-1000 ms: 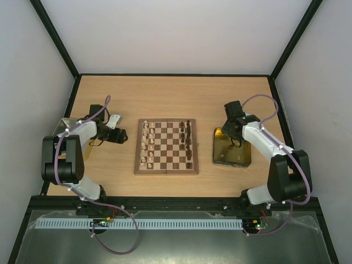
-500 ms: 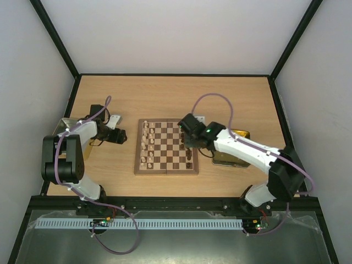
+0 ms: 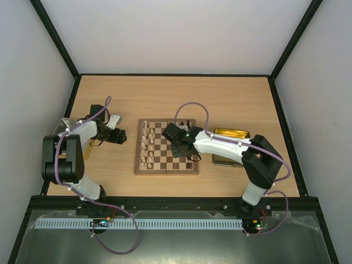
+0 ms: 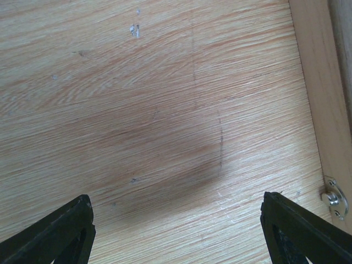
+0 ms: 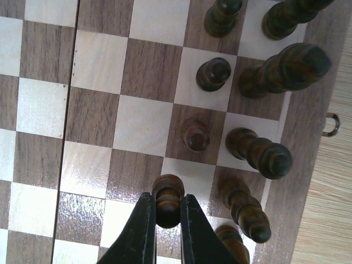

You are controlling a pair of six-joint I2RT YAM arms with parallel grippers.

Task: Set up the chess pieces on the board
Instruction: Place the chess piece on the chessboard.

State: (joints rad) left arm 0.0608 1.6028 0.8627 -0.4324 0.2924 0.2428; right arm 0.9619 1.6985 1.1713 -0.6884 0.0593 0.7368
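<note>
Top external view shows us the change. A second ago the right arm hung over the yellow-gold tray (image 3: 231, 133) at the right of the frame. It has since swung across and now stretches over the board (image 3: 165, 171) in the middle of the table, with the right gripper (image 3: 175, 141) above the board's right half. The left gripper (image 3: 122, 137) has not moved. It stays over bare table (image 4: 165, 82) to the left of the board, its jaws spread wide with nothing between them.

In the right wrist view the claw is pinched almost shut on a dark pawn (image 5: 168, 190), held by its upper part at the lower centre of the frame. We cannot tell whether its base touches the board yet. Up and to the right stand the dark pieces (image 5: 258, 153) already placed, with taller figures along the border and pawns one file in. The cream pieces (image 3: 146, 144) line the board's left side in the top view.

We read this as a carry that has just arrived. The pawn hovers beside the next open square in the dark pawn file, so lowering and release look like the remaining step for this piece. The neighbouring pawn sits close, so a tilted set-down could knock it.
</note>
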